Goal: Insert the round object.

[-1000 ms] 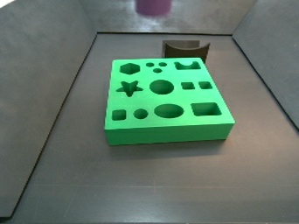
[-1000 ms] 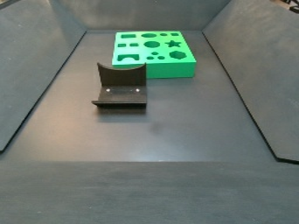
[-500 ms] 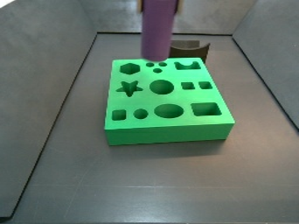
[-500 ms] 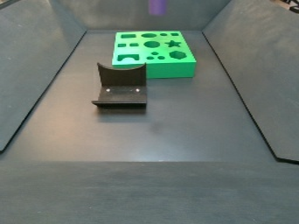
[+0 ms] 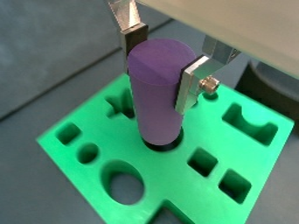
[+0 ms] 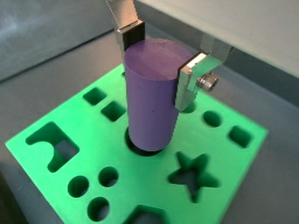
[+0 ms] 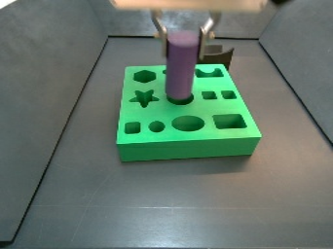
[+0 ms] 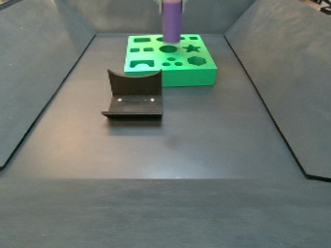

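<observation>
Dark flooring carries the green block (image 7: 182, 122), where the gripper (image 5: 160, 58), jaws clamped on the purple cylinder (image 5: 158, 92), stands it upright for its round hole.

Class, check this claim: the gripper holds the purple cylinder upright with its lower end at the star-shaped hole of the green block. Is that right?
Not quite. The gripper does hold the purple cylinder upright, but its lower end sits at a round hole in the middle of the green block, not the star hole, which stays open beside it. Both wrist views show this.
</observation>
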